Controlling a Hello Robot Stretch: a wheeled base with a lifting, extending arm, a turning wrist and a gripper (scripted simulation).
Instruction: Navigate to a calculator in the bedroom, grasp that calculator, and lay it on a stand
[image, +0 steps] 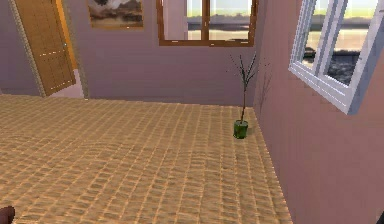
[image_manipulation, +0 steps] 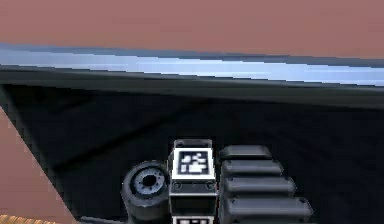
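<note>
Calculator: whereabouts can't be told from here, so you're in the navigate step, I'd say. End effector (image_manipulation: 148, 190): dark round body, low in front of a black flat panel with pale silver top edge (image_manipulation: 90, 130); can't tell its state or whether it grips anything. Ahead: tan wood-plank floor (image: 120, 160), spindly twig plant in green pot (image: 241, 127), orange-brown wooden door (image: 45, 45) far left. Next: turn base, scan for furniture.
</note>
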